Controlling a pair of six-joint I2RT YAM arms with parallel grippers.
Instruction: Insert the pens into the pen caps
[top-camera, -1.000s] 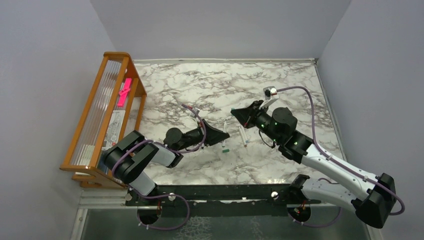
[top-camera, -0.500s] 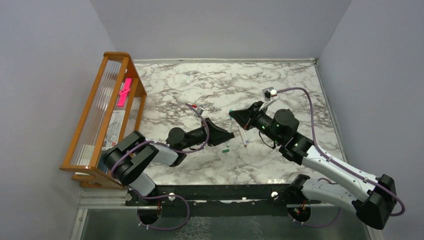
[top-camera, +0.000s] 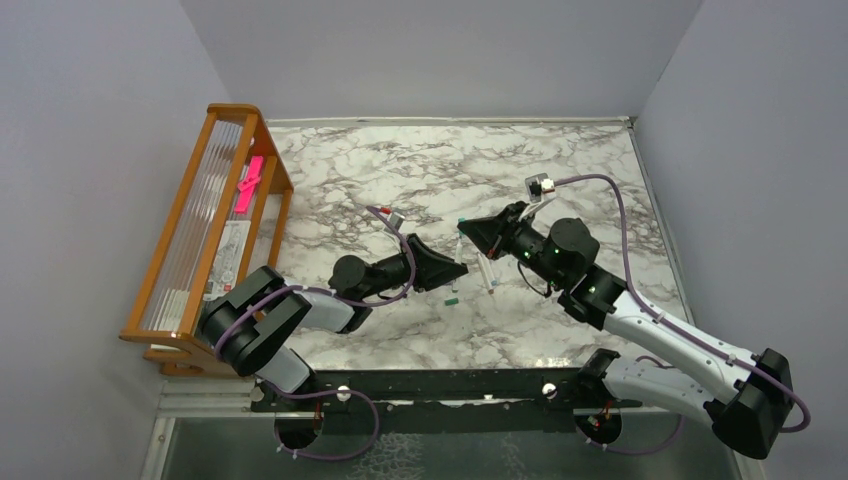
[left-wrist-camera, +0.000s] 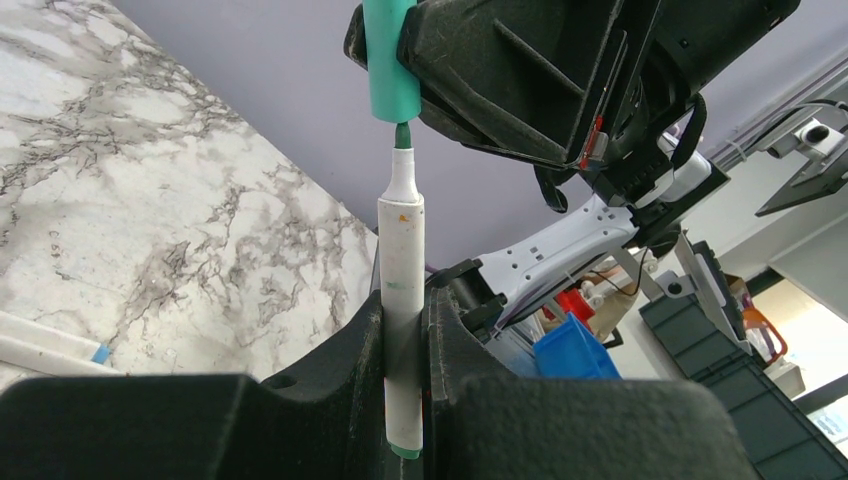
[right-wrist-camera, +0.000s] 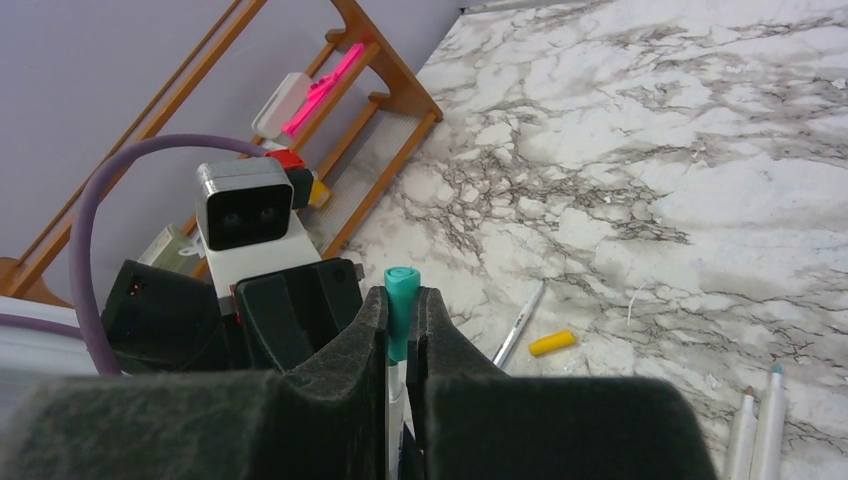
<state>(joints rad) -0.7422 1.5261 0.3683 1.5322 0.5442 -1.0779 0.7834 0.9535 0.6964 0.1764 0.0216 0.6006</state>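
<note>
Below the teal cap (left-wrist-camera: 392, 60) stands a white, green-tipped pen (left-wrist-camera: 402, 300).

My left arm (top-camera: 300, 312) lies low, stretched out from its base with the forearm pointing to the right. My left end effector (top-camera: 458, 266) is clamped on a pen (left-wrist-camera: 401, 240), its fingers (left-wrist-camera: 345, 365) pressed to either side of the barrel so that the nib end stands out ahead of them. My right arm (top-camera: 655, 330) reaches out from its base with the elbow off to the right and the wrist turned to the left. My right end effector (top-camera: 465, 229) pinches a teal cap (right-wrist-camera: 400, 288) between closed pads. The two end effectors face each other tip to tip, close together, with the nib right at the cap's mouth.
</note>
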